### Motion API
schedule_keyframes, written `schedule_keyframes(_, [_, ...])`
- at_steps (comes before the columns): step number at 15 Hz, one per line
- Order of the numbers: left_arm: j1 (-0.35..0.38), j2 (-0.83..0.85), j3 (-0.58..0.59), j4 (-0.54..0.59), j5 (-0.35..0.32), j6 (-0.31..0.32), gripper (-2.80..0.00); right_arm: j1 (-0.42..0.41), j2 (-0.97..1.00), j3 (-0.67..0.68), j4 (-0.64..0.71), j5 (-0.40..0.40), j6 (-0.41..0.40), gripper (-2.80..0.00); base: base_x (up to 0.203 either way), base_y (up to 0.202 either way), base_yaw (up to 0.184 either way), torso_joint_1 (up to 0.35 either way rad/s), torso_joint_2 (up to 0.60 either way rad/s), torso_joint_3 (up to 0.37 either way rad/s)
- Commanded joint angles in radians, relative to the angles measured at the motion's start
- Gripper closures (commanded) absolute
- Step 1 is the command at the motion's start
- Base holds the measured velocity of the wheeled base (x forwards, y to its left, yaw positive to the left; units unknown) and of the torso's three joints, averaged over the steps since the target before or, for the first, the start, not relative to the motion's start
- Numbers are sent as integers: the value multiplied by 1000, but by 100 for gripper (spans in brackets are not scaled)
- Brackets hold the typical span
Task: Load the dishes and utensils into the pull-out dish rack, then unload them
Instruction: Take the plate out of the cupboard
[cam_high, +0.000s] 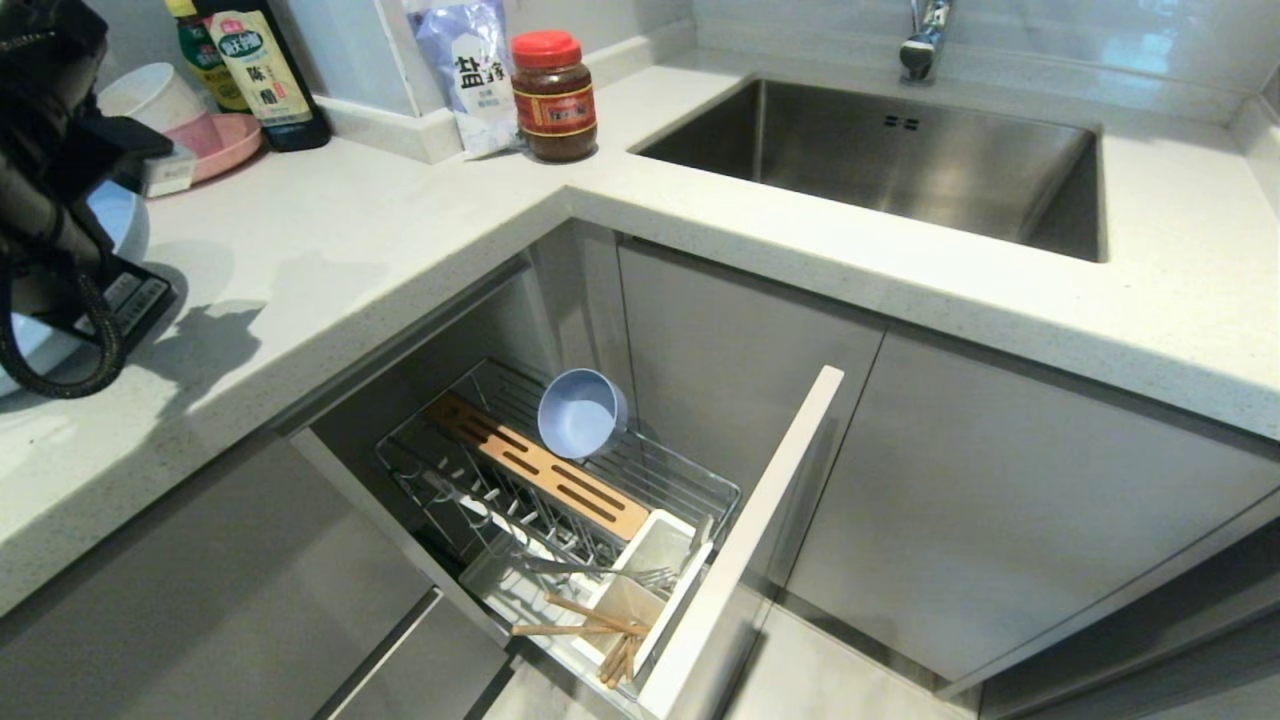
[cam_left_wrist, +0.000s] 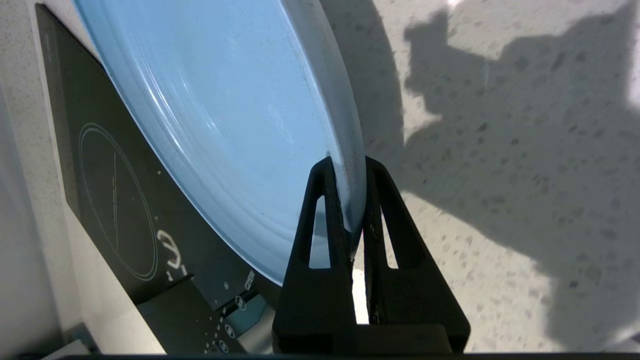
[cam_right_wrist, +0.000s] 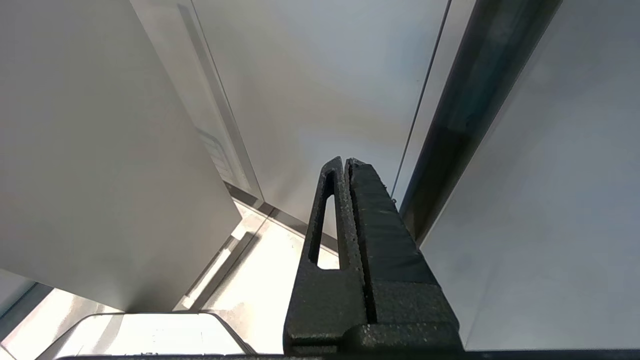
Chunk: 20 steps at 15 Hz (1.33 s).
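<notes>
**Plate in our grip above the worktop, rack half loaded**

Our left gripper (cam_left_wrist: 345, 167) is clamped on the rim of the pale blue plate (cam_left_wrist: 225, 115), one finger on each face, holding it tilted on edge over the speckled worktop (cam_left_wrist: 500, 225) and a black panel (cam_left_wrist: 130, 210) at the far left of the kitchen corner. From our head camera, the left arm (cam_high: 50, 180) and a sliver of the plate show at the left edge. Below, the pull-out rack (cam_high: 560, 500) stands drawn out from the cabinet. The small blue bowl (cam_high: 580, 412) leans on its side at the rack's back end. The fork (cam_high: 600, 570) and the chopsticks (cam_high: 590, 625) lie by the white caddy (cam_high: 650, 560) near the rack's front panel. Our right gripper (cam_right_wrist: 347, 162) hangs pressed shut and empty beside grey cabinet fronts.
</notes>
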Motion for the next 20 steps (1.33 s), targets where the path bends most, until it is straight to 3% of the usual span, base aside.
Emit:
schedule_keyframes(1, [-10, 24, 0, 5, 17, 4, 0, 0, -4, 2, 0, 0, 0, 0, 0, 0, 0, 0, 0, 0])
schedule_keyframes(7, [-15, 46, -1, -16, 21, 5, 0, 0, -3, 2, 0, 0, 0, 0, 0, 0, 0, 0, 0, 0])
schedule_keyframes(8, [-14, 46, -1, -26, 21, 4, -280, 0, -4, 2, 0, 0, 0, 0, 0, 0, 0, 0, 0, 0])
schedule_keyframes(13, [-13, 20, -1, -29, 9, -5, -280, 0, -4, 2, 0, 0, 0, 0, 0, 0, 0, 0, 0, 0])
schedule_keyframes(16, [-12, -27, 0, -89, -53, -38, -280, 0, -4, 2, 0, 0, 0, 0, 0, 0, 0, 0, 0, 0])
schedule_keyframes(18, [-9, -75, 1, -127, -113, -117, -280, 0, -4, 2, 0, 0, 0, 0, 0, 0, 0, 0, 0, 0])
schedule_keyframes(20, [-11, -140, 7, -134, -196, -293, -280, 0, -4, 2, 0, 0, 0, 0, 0, 0, 0, 0, 0, 0])
